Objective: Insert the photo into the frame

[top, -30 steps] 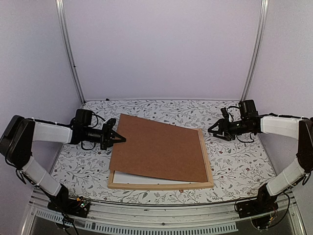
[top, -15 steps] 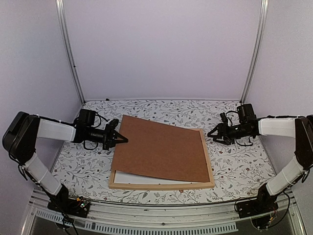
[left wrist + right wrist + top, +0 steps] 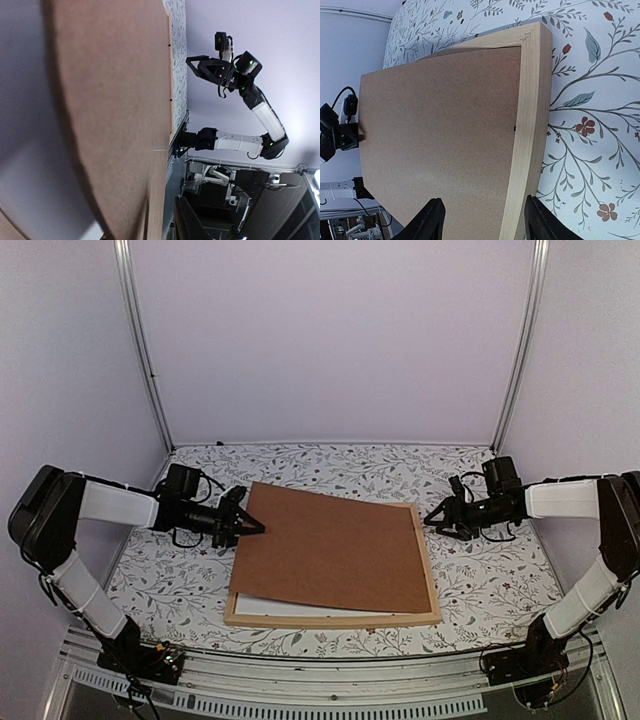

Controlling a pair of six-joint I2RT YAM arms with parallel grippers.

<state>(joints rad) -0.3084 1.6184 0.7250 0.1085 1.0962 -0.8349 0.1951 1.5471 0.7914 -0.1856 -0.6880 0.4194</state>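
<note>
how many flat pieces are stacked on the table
3: light natural-wood rectangular frame lowest, white sheet inside its near rail, plain brown board askew on top. Others may hide underneath.

The frame (image 3: 330,621) is 1 large rectangle of thin light-wood strips with mitred corners (image 3: 530,125). It lies flat on the floral bench (image 3: 480,580), in the lower centre of the top view. A brown board (image 3: 330,550) lies skewed over it. Only the lower and right strips and part of the upper one are exposed. A white strip (image 3: 300,606) shows inside the lower strip. The photo is hidden.
</note>
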